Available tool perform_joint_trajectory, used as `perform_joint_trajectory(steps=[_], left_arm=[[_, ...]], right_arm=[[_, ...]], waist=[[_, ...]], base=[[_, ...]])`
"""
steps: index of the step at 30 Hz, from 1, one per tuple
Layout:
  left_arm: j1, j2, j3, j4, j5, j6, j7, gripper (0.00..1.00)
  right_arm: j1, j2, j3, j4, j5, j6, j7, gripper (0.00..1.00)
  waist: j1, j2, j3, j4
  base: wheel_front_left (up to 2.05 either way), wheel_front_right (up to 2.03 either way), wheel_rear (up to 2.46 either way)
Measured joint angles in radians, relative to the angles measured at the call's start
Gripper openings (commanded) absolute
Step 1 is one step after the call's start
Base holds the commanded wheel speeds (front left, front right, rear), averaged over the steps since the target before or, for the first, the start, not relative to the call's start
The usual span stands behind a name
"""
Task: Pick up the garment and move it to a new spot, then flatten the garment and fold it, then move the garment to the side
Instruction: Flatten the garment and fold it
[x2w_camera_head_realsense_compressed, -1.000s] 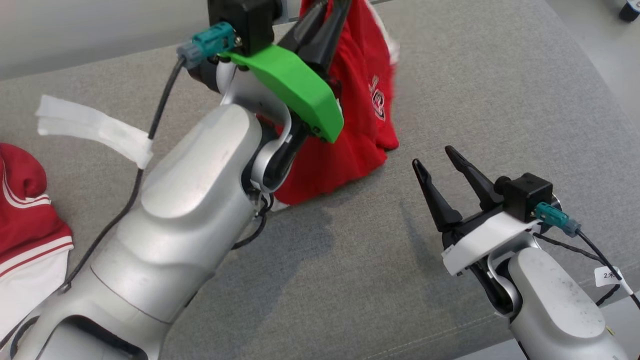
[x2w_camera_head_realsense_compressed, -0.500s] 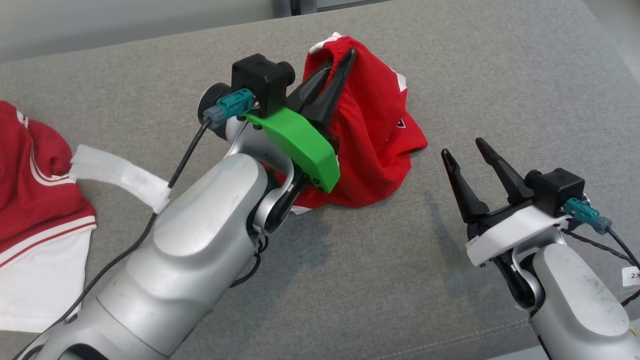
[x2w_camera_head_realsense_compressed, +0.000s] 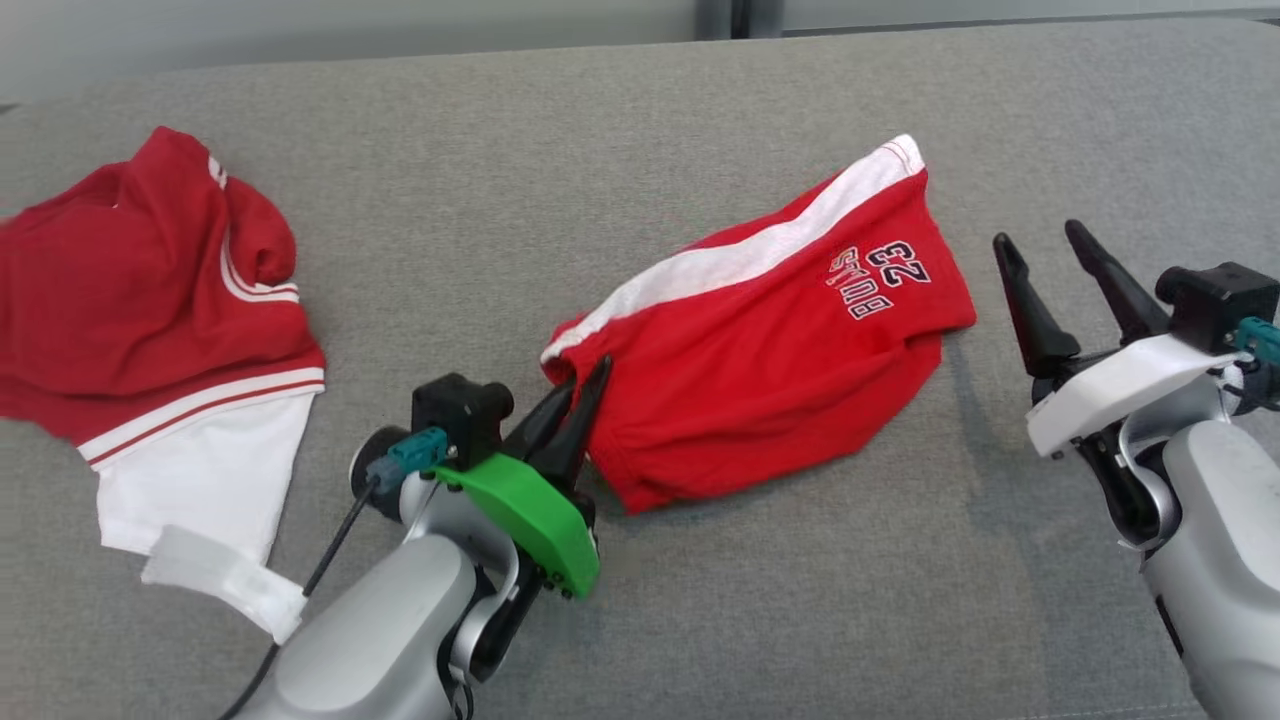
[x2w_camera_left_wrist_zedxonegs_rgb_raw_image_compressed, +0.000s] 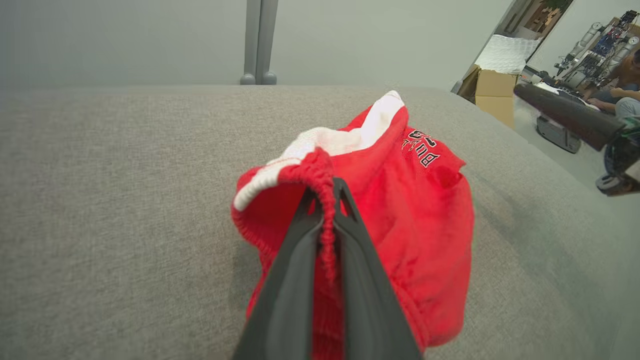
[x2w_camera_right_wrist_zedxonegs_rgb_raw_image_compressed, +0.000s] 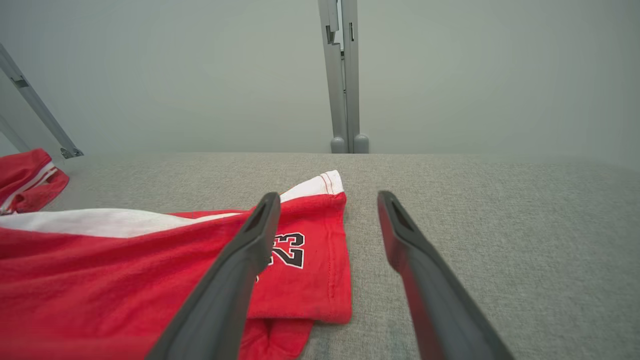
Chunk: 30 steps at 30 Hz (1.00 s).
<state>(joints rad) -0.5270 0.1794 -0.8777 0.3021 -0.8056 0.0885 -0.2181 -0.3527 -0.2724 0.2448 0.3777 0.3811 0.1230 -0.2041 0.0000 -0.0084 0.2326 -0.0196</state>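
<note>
The garment (x2w_camera_head_realsense_compressed: 760, 370) is a pair of red shorts with a white side stripe and "23" lettering, lying crumpled and partly spread on the grey cushion (x2w_camera_head_realsense_compressed: 500, 200). My left gripper (x2w_camera_head_realsense_compressed: 588, 375) is shut on its elastic waistband at the garment's near left corner. In the left wrist view the red waistband (x2w_camera_left_wrist_zedxonegs_rgb_raw_image_compressed: 322, 165) bunches between the closed fingers of the left gripper (x2w_camera_left_wrist_zedxonegs_rgb_raw_image_compressed: 325, 187). My right gripper (x2w_camera_head_realsense_compressed: 1040, 238) stands open just right of the garment's leg hem, holding nothing. In the right wrist view the right gripper (x2w_camera_right_wrist_zedxonegs_rgb_raw_image_compressed: 327, 197) stands open, its left finger over the garment (x2w_camera_right_wrist_zedxonegs_rgb_raw_image_compressed: 125, 270).
A second red and white garment (x2w_camera_head_realsense_compressed: 150, 300) lies heaped at the left of the cushion. A strip of white tape (x2w_camera_head_realsense_compressed: 220, 580) hangs on my left arm's cable. A grey wall post (x2w_camera_right_wrist_zedxonegs_rgb_raw_image_compressed: 342, 75) stands behind the cushion. A cardboard box (x2w_camera_left_wrist_zedxonegs_rgb_raw_image_compressed: 492, 92) and a seated person (x2w_camera_left_wrist_zedxonegs_rgb_raw_image_compressed: 625, 95) are off to the right.
The head view has shifted. My left gripper has come down and toward me with the garment, which hung bunched from it and now lies spread on the cushion. The right gripper stays open.
</note>
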Motion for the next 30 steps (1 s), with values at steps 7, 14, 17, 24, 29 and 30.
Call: perform_joint_trajectory(steps=[7,14,17,24,29,30], left_arm=[[0.101,0.027,-0.036,-0.029,-0.004,0.000,-0.003,0.00],[0.146,0.011,-0.066,-0.066,-0.031,-0.005,-0.003,0.00],[0.149,0.005,-0.067,-0.085,-0.035,-0.006,-0.004,0.00],[0.148,-0.031,-0.074,-0.111,-0.031,-0.027,-0.012,0.00],[0.146,-0.039,-0.077,-0.115,-0.024,-0.028,-0.013,0.00],[0.145,-0.039,-0.077,-0.115,-0.022,-0.028,-0.013,0.00]], right_arm=[[-0.041,-0.041,-0.023,0.051,0.029,0.000,0.062,1.00],[-0.114,-0.044,-0.002,0.099,0.064,0.000,0.195,1.00],[-0.181,-0.049,0.014,0.116,0.077,0.000,0.277,1.00],[-0.279,-0.119,0.036,0.179,0.081,0.000,0.462,1.00],[-0.309,-0.122,0.088,0.188,0.080,0.000,0.537,1.00],[-0.318,-0.122,0.096,0.187,0.080,0.001,0.547,1.00]], waist=[[0.0000,0.0000,-0.019,0.089],[0.0000,0.0000,-0.035,0.172],[0.0000,0.0000,-0.033,0.201],[0.0000,0.0000,-0.003,0.253],[0.0000,0.0000,0.032,0.277],[0.0000,0.0000,0.039,0.280]], base=[[0.00,0.00,0.00],[0.00,0.00,0.00],[0.00,0.00,0.00],[0.00,0.00,0.00],[0.00,0.00,0.00],[0.00,0.00,0.00]])
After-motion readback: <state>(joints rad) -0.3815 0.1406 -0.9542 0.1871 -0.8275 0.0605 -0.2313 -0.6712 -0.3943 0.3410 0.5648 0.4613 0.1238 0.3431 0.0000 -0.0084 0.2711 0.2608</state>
